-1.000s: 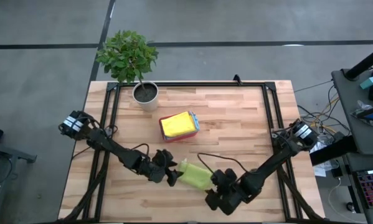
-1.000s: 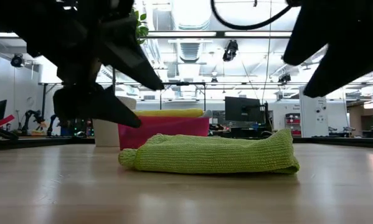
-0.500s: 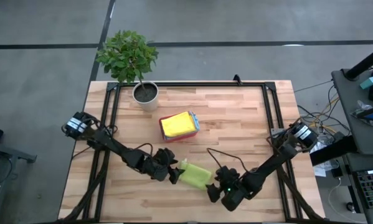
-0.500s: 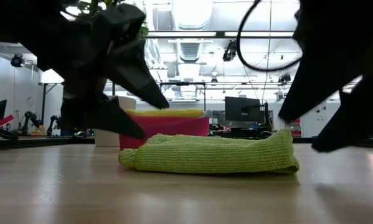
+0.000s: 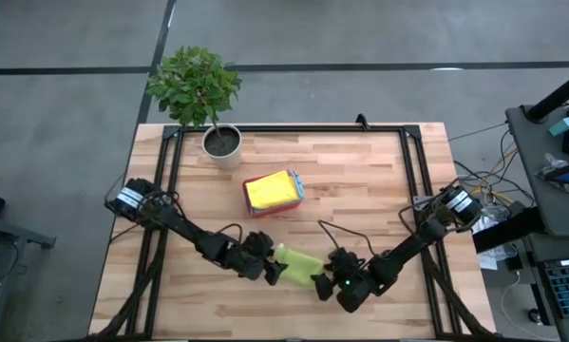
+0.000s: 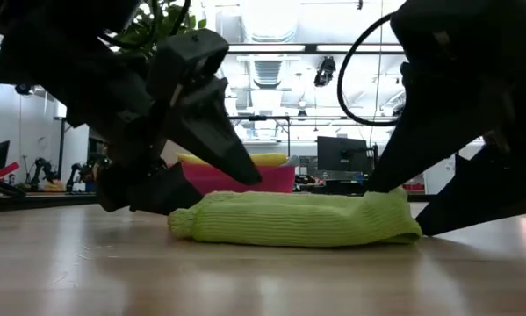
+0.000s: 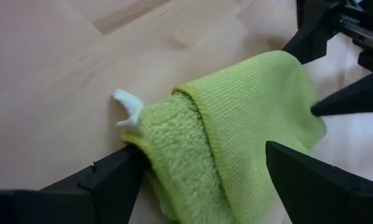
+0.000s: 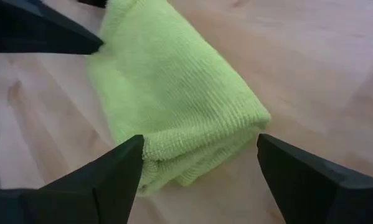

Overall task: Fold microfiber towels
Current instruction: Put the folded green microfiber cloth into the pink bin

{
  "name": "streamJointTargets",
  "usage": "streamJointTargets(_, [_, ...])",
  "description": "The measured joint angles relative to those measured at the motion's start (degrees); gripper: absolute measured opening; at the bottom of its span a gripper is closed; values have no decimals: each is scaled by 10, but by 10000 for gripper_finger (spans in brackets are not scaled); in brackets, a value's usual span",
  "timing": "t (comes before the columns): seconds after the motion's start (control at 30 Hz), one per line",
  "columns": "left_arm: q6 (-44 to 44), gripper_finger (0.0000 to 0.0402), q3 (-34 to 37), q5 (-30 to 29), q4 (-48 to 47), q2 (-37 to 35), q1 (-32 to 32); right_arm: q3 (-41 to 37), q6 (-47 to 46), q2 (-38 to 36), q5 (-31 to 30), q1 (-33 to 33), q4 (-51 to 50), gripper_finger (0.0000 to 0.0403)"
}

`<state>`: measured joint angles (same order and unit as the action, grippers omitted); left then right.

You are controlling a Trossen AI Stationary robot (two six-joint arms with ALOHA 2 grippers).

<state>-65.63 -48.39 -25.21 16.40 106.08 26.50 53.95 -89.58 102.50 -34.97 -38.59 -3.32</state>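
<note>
A lime green microfiber towel (image 5: 298, 266) lies folded into a thick bundle on the wooden table, near its front edge. A small white tag (image 7: 127, 102) sticks out at its left end. My left gripper (image 5: 275, 273) is open and low at that end, one finger on each side of the bundle (image 7: 236, 124). My right gripper (image 5: 322, 282) is open at the right end, its fingers straddling the folded edge (image 8: 192, 143). In the low view, both grippers reach down almost to the table top beside the towel (image 6: 298, 219). My left gripper has its fingers wide on either side of the towel's tag end (image 7: 161, 143), slanting down from the table's left. I cannot tell whether they touch the cloth. My right gripper straddles the towel's other end (image 8: 236, 134), slanting down from the right. Whether it touches, I cannot tell.
A pink tray (image 5: 298, 195) holding a folded yellow towel (image 5: 270, 190) stands at the table's middle, behind the green towel. A potted plant (image 5: 222, 142) stands at the far left. Black frame rails (image 5: 170, 180) run along the table's sides. Bare wood lies to the right.
Both grippers have come down toward the green towel's two ends, the left one moving slightly toward the right, the right one dropping farther and rolling as it came. The towel has stayed where it lay.
</note>
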Motion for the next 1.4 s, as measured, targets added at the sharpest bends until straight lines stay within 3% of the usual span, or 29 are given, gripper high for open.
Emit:
streamJointTargets(0.23, [16, 270, -18, 0, -4, 11, 0, -4, 41, 0, -22, 5, 30, 269])
streamJointTargets(0.87, [65, 12, -24, -15, -1, 11, -1, -8, 139, 1, -23, 23, 46, 65])
streamJointTargets(1.03, [79, 12, -27, -19, -2, 9, -1, -8, 182, 1, -26, 23, 61, 18])
streamJointTargets(1.27, [92, 12, -27, -26, -4, -15, -2, -8, 256, -20, -39, 30, 60, 15])
streamJointTargets(1.4, [127, 12, -27, -53, -12, -53, -2, -7, 347, -60, -41, 57, 57, 14])
